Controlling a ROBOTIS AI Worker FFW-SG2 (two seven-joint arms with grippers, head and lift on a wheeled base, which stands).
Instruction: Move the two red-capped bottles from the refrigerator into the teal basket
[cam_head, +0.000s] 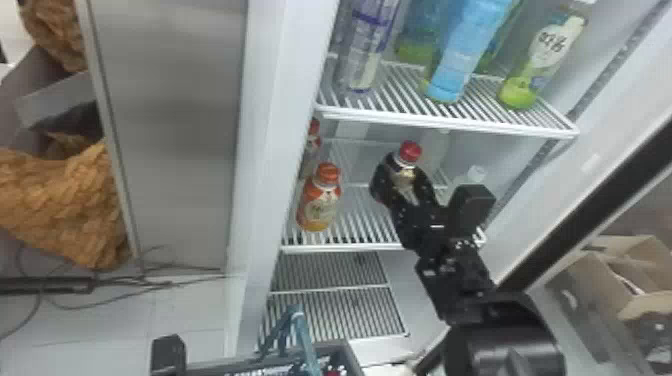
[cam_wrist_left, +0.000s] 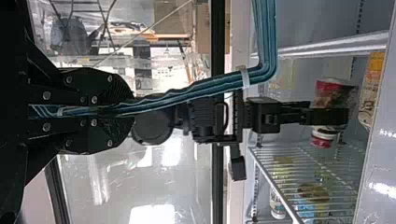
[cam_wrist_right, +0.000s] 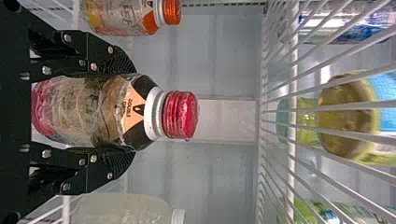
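Red plastic caps the dark bottle (cam_head: 410, 151) standing upright in the right gripper (cam_head: 402, 185), there in the open refrigerator. From where I'm standing, that claw is narrowed onto the bottle's sides, one black finger to the left of it and one to the right, with the cap poking up above them. Bottle and claw are between the upper wire shelf (cam_head: 450, 120) and the one below (cam_head: 345, 247); whether its base touches the lower shelf, I cannot tell.

To its left, on that lower shelf, there's an orange bottle (cam_head: 322, 197) with an orange-red cap, upright and well apart from the claw. Farther back, against the left wall, another red-topped bottle (cam_head: 312, 137) is half hidden. A pale bottle with a white cap (cam_head: 476, 173) is to the right, partly behind the arm. Up on the higher shelf stand a purple-banded bottle (cam_head: 367, 50) at left, a bright blue one (cam_head: 465, 50) in the middle and a green-based one (cam_head: 542, 60) at right.

The left gripper (cam_wrist_left: 119, 110) has its fingers pinched together on a teal handle (cam_head: 306, 340), which bends downward just beyond the fingertips. That handle is at the near side, low down, beside a dark grey rim (cam_head: 345, 346) with a spot of red inside, too little of it to name.
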